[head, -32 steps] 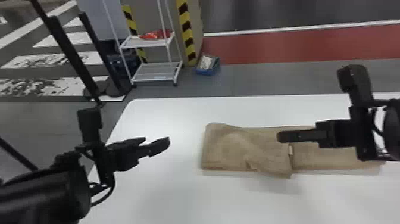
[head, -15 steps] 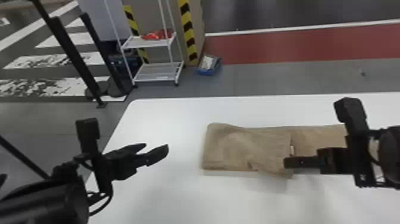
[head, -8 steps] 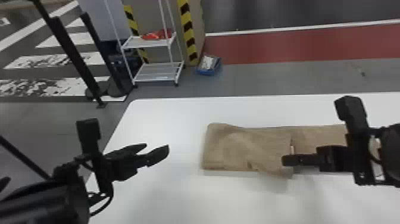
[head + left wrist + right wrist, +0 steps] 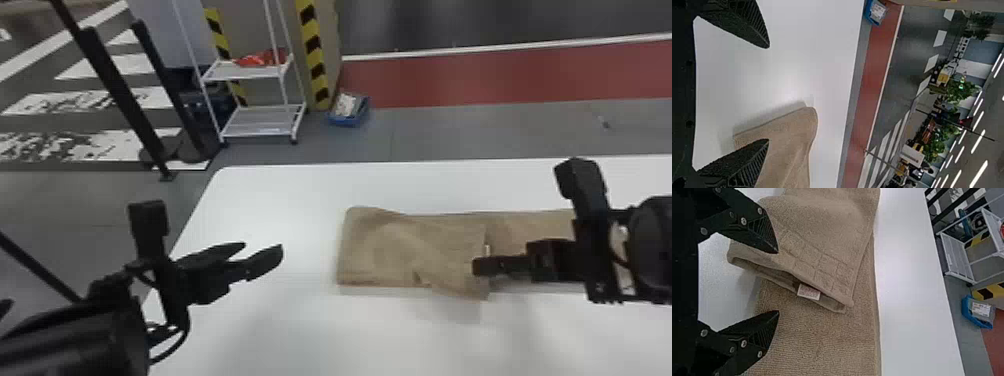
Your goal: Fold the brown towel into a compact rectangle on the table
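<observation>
Brown towel point(image 4: 410, 245), partly folded on the white table point(image 4: 280, 215): a flap point(image 4: 828, 246) lies back over the longer lower layer, its open hem ending beside the right jaws. Right gripper point(image 4: 778, 281): jaws spread, pinching nothing; a white label point(image 4: 808, 292) on the hem sits just ahead of them. Whether either jaw touches cloth cannot be told. Left gripper point(image 4: 768, 93): jaws likewise spread, empty, apart from the folded end. The principal hazard is probably a mixed grasp: because the hem gapes and the layers lie close together, closing the right jaws here could catch the lower layer too and drag the fold open. The flap also sits askew, its near corner past the lower layer's edge; further folding without straightening would likely yield an uneven rectangle.
</observation>
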You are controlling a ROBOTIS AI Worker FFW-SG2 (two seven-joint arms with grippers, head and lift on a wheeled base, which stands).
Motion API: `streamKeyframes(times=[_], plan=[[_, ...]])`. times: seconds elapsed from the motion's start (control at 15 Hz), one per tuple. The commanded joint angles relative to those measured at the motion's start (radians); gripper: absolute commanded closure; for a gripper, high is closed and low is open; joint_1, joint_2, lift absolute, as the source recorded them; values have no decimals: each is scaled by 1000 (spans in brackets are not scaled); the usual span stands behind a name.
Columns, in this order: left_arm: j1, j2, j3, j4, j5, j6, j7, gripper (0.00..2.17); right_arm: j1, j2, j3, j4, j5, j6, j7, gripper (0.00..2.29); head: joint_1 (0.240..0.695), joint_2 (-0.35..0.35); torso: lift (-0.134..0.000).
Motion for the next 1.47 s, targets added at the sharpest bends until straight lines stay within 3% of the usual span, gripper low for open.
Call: streamKeyframes(times=[0.0,0.27,0.67,1.13,1.27,1.4], plan=[[-7,-3,0,11,0,-10,0,22,-5,1,0,13,-4,11,1,505,695,225,-124],[-14,-3,0,27,0,-20,0,22,-22,1,-1,30,-16,11,-3,508,695,226,-124],[-27,-3,0,51,0,-26,0,22,-60,1,-1,75,-18,11,-20,822,695,224,-124],[-31,-3,0,71,0,-35,0,22,-75,1,-1,93,-21,11,-34,829,695,216,-124],[-31,-3,0,73,0,-35,-2,22,-77,1,-1,105,-20,11,-34,1123,695,216,-124],[-31,-3,0,77,0,-53,-2,22,-77,1,-1,115,-20,11,-34,1096,695,216,-124]])
